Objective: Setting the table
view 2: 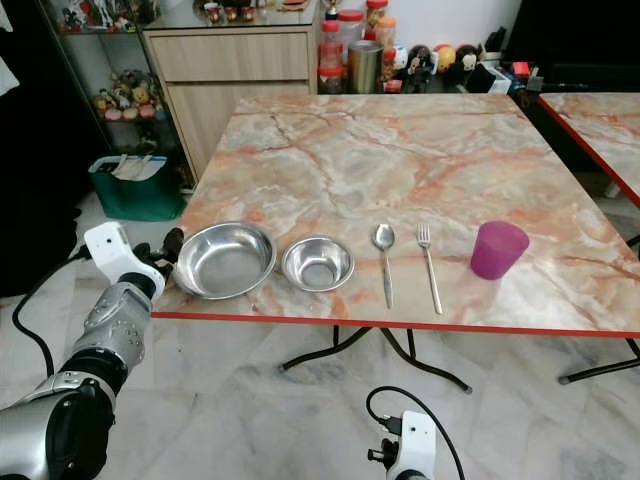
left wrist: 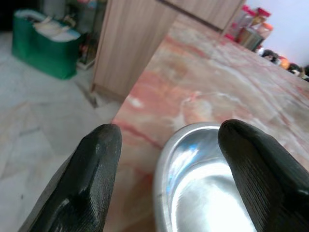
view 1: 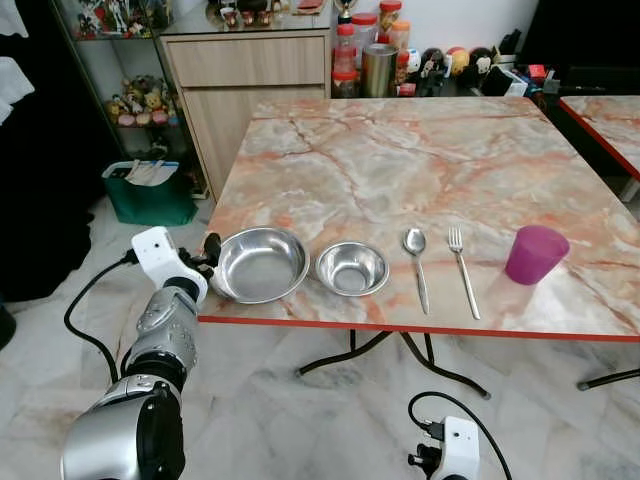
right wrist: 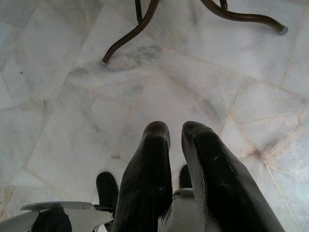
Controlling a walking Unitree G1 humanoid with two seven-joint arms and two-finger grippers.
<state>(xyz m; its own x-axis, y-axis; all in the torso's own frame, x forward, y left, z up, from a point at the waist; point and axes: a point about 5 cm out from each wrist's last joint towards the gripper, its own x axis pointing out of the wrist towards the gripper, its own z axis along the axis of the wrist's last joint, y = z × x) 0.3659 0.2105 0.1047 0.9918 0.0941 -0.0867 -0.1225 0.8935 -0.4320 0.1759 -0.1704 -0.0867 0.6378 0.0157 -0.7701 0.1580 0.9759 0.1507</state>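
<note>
Marble-patterned table [view 1: 420, 150] with a red edge is laid along its near side with a large steel bowl [view 1: 262, 264], a small steel bowl [view 1: 352, 268], a spoon [view 1: 417, 263], a fork [view 1: 461, 267] and a purple cup [view 1: 535, 254], left to right. The left gripper [left wrist: 169, 145] is spread wide at the large bowl's rim, grasping nothing. The right gripper [right wrist: 176, 140] is held nearly closed and empty above the tiled floor [right wrist: 58, 96].
</note>
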